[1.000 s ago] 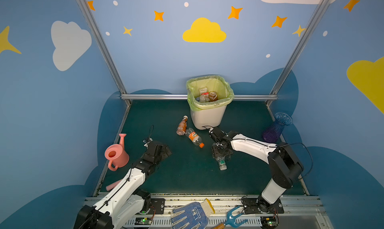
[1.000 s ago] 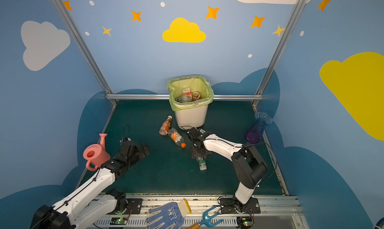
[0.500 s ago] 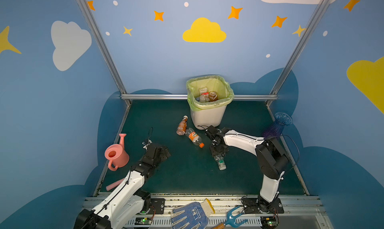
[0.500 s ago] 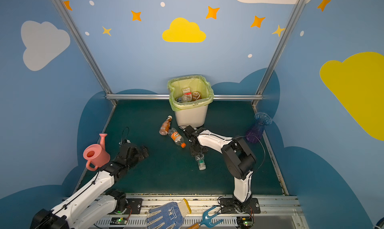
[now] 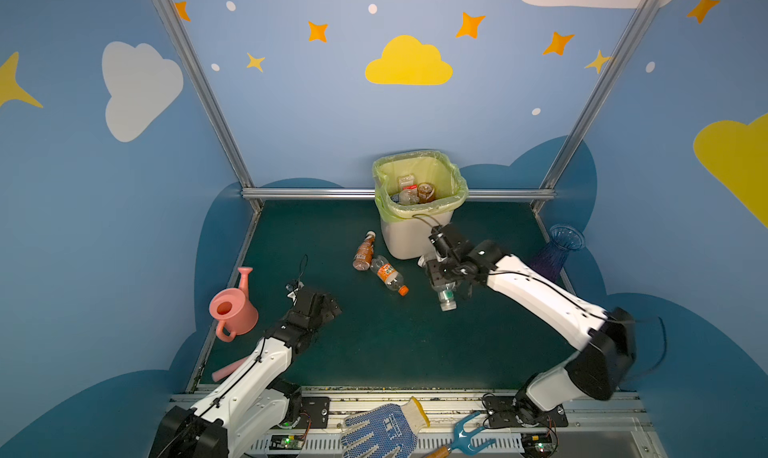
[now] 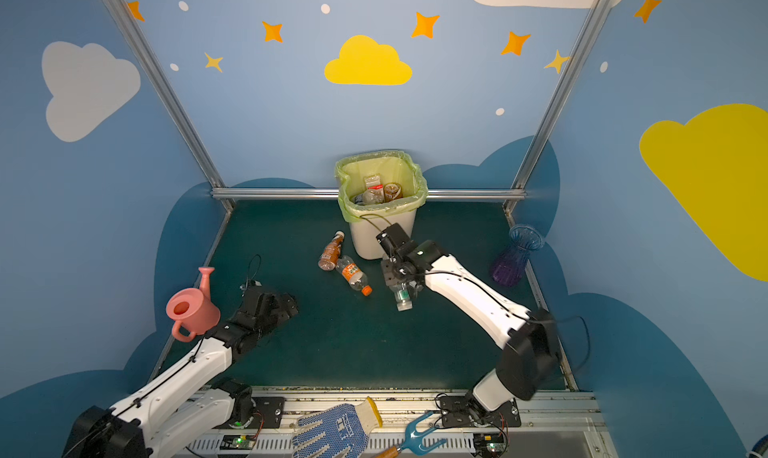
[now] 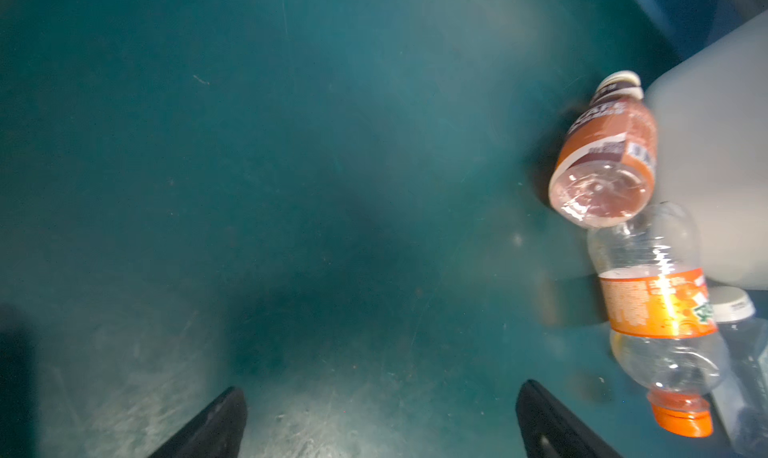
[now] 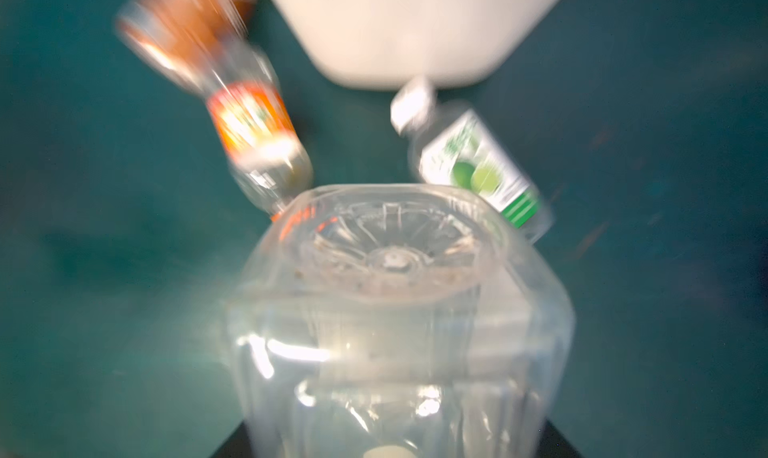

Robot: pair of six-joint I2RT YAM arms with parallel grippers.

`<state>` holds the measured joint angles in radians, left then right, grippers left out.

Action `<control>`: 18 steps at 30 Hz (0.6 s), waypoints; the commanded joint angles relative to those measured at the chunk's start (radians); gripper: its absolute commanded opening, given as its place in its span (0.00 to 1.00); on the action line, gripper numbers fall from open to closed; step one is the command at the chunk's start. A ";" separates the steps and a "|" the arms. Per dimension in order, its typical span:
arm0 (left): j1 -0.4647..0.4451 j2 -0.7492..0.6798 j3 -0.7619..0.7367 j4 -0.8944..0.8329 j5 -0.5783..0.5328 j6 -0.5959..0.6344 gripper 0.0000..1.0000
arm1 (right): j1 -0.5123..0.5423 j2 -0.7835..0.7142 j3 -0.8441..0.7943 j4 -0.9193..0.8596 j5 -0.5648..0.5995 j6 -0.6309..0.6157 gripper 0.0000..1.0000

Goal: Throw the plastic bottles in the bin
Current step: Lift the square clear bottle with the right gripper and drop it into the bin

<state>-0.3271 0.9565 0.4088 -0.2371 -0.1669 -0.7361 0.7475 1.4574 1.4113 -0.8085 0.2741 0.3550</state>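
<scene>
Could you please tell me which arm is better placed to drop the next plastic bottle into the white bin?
Right. The right end effector is shut on a clear plastic bottle beside the white bag-lined plastic bin; the left end effector is open, empty and farther from it.

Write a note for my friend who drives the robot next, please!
Left gripper: jaws open, empty, above the mat.
Right gripper: jaws shut on a clear bottle, near the bin.
Done: several bottles lie in the bin.
Left: drop the held one in; then the brown bottle, orange-label bottle and lime-label bottle, all lying on the mat beside the bin.
</scene>
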 commanded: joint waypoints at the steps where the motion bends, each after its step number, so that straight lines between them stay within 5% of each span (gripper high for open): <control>1: 0.008 0.034 0.038 0.017 -0.015 0.026 1.00 | -0.009 -0.189 0.039 0.094 0.158 -0.132 0.48; 9: 0.012 0.125 0.095 0.046 0.005 0.041 1.00 | -0.142 -0.333 0.252 0.475 0.138 -0.369 0.50; 14: 0.011 0.168 0.124 0.043 0.038 0.040 1.00 | -0.275 -0.220 0.359 0.571 -0.062 -0.237 0.52; 18: 0.011 0.209 0.149 0.030 0.067 0.041 1.00 | -0.319 0.058 0.502 0.464 -0.288 -0.099 0.54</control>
<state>-0.3206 1.1469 0.5270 -0.1989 -0.1234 -0.7105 0.4397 1.3163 1.8881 -0.2848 0.1909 0.1551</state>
